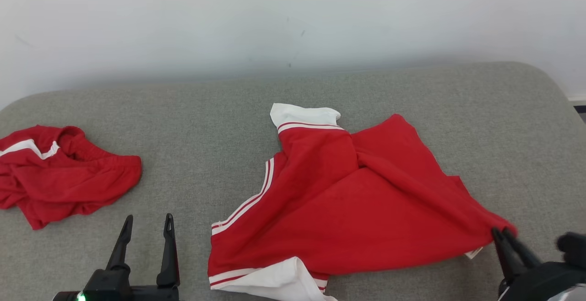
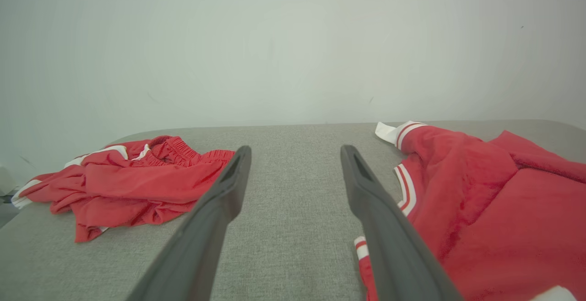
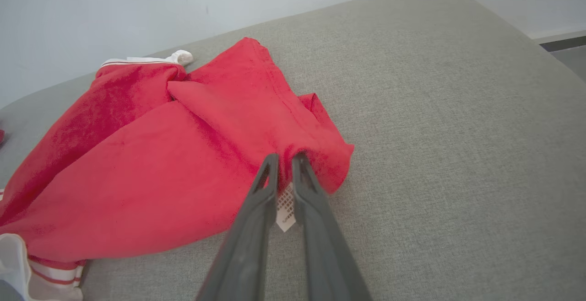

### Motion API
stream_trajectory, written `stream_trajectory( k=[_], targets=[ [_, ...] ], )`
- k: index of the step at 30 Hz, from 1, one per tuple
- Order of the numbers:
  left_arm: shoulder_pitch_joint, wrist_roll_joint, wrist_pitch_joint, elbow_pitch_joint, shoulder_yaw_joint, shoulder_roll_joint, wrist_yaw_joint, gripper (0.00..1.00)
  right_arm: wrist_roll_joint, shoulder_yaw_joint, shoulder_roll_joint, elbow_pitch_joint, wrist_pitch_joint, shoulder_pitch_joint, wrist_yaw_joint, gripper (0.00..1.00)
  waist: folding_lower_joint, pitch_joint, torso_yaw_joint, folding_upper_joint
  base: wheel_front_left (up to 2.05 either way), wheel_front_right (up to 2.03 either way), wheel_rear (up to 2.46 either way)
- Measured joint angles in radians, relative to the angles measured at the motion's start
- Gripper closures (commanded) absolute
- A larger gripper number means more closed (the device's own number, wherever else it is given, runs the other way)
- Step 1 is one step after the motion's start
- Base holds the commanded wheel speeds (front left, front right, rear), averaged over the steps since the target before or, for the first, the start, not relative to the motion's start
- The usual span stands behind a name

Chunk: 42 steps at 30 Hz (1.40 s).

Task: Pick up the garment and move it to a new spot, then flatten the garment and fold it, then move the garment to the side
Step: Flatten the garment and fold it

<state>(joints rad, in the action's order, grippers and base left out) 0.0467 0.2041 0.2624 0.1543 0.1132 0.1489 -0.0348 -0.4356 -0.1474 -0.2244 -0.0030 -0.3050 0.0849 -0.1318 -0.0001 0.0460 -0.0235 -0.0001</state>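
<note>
The garment (image 1: 357, 200) is a red top with white, red-striped trim, lying rumpled across the middle of the grey cushion (image 1: 219, 109). My right gripper (image 1: 501, 233) is shut on the garment's near right corner, by a white care label (image 3: 286, 207); in the right wrist view the right gripper (image 3: 286, 159) pinches the red cloth (image 3: 183, 163) between its tips. My left gripper (image 1: 149, 221) stands open at the lower left, apart from the garment's left edge. Through the left wrist view the left gripper (image 2: 295, 152) frames bare cushion, with the garment (image 2: 480, 191) to the right.
A second red garment with white stripes (image 1: 59, 173) lies bunched at the cushion's left end, also seen as red shorts (image 2: 132, 182) with an elastic waistband. A pale wall (image 1: 293, 17) rises behind. The cushion's rounded right end (image 3: 503, 40) drops to the floor.
</note>
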Motion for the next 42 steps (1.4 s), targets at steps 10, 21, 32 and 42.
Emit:
stream_trajectory(
  k=[10, 21, 32, 42],
  targets=[
    [0.014, 0.001, 0.000, 0.003, 0.003, 0.001, 0.005, 0.00, 0.104, -0.061, 0.045, -0.186, -0.075, -0.002, 0.000, 0.00, 0.0000, 0.009, 0.042, 0.0000, 0.00, 0.00, 0.00],
    [0.051, 0.001, 0.000, 0.004, 0.018, 0.001, 0.017, 0.00, 0.172, 0.018, -0.077, 0.145, -0.015, -0.348, 0.000, 0.00, 0.0001, 0.054, 0.100, 0.0000, 0.00, 0.00, 0.00],
    [0.090, 0.000, 0.000, 0.008, 0.029, -0.013, 0.025, 0.00, 0.205, 0.056, -0.120, 0.606, 0.075, -0.604, 0.000, 0.00, 0.0002, 0.119, 0.169, 0.0001, 0.00, 0.00, 0.00],
    [0.119, -0.002, 0.000, 0.007, 0.021, -0.020, 0.028, 0.00, 0.255, 0.091, -0.149, 0.943, 0.140, -0.757, 0.000, 0.00, 0.0002, 0.188, 0.207, 0.0001, 0.00, 0.00, 0.00]
  ],
)
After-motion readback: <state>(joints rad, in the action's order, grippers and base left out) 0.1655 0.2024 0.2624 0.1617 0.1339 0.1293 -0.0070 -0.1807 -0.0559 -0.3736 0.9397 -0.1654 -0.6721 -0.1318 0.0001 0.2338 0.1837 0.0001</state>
